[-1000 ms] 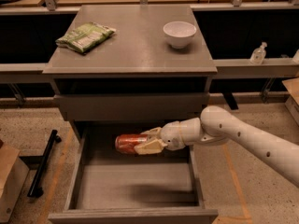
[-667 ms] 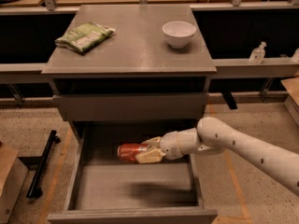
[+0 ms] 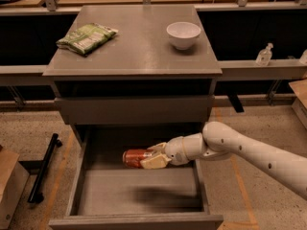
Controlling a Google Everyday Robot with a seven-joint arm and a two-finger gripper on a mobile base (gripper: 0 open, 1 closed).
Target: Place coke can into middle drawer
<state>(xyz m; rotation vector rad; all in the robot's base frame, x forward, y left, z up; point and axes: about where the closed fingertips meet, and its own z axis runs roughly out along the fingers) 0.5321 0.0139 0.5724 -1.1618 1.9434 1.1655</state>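
The coke can (image 3: pixel 134 157) is red and lies sideways in my gripper (image 3: pixel 152 156), which is shut on it. My white arm reaches in from the right. The can hangs over the back part of the open middle drawer (image 3: pixel 139 193), a wide grey box pulled out below the cabinet. A dark shadow lies on the drawer floor below the can. The can's right end is hidden by my fingers (image 3: pixel 152 163).
A grey cabinet top (image 3: pixel 134 47) holds a green crisp bag (image 3: pixel 86 37) at the left and a white bowl (image 3: pixel 183 34) at the right. A shut grey drawer front (image 3: pixel 134 110) sits above the open drawer. A black bar (image 3: pixel 44 167) and a cardboard box (image 3: pixel 9 186) lie on the floor at the left.
My gripper with the can has moved lower, down toward the open drawer's floor.
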